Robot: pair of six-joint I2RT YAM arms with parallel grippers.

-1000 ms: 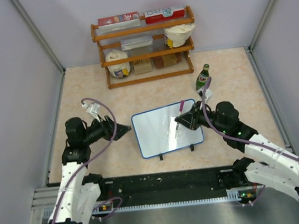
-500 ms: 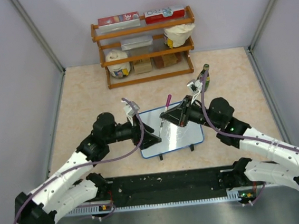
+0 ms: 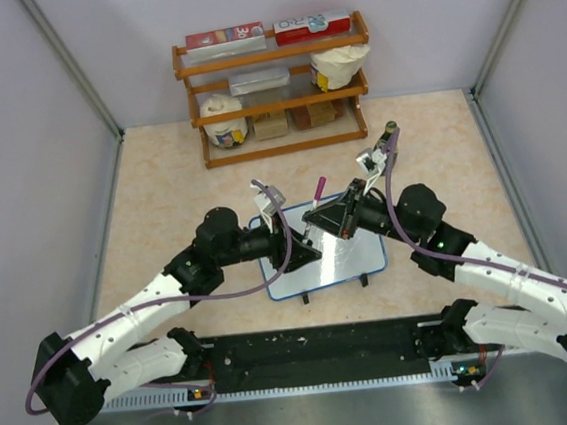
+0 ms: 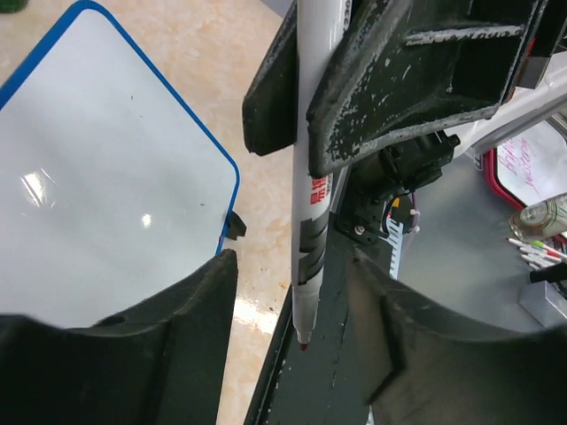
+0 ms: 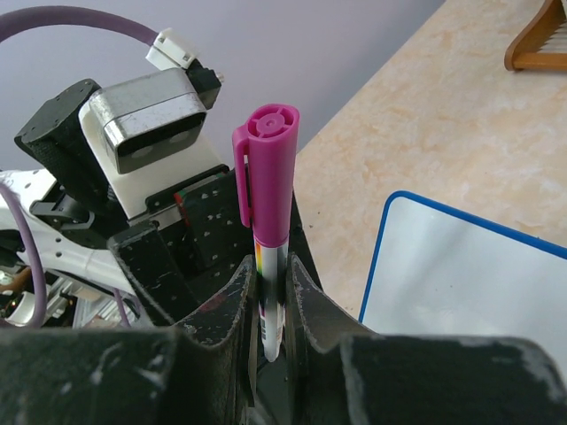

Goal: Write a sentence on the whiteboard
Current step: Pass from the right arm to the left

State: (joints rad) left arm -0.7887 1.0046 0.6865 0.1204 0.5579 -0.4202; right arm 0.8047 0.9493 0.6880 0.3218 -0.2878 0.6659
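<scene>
The whiteboard (image 3: 348, 256), white with a thin blue frame, lies flat in the middle of the table and also shows in the left wrist view (image 4: 106, 186) and the right wrist view (image 5: 478, 283). Above its left part my right gripper (image 3: 328, 218) (image 5: 273, 266) is shut on a white marker (image 5: 270, 159), magenta cap (image 3: 318, 187) up. The marker (image 4: 308, 221) points down with a bare red tip. My left gripper (image 3: 305, 253) (image 4: 292, 266) is open, one finger on each side of the marker's lower end, with gaps on both sides.
A wooden shelf (image 3: 274, 88) with boxes and tubs stands at the back. A green bottle (image 3: 390, 134) rises behind my right arm. The black rail (image 3: 316, 345) runs along the near table edge. Grey walls close both sides.
My left arm swung in from the left side to over the board, and its jaws narrowed around the marker's tip. My right gripper lifted the marker higher above the board and tilted it upright.
</scene>
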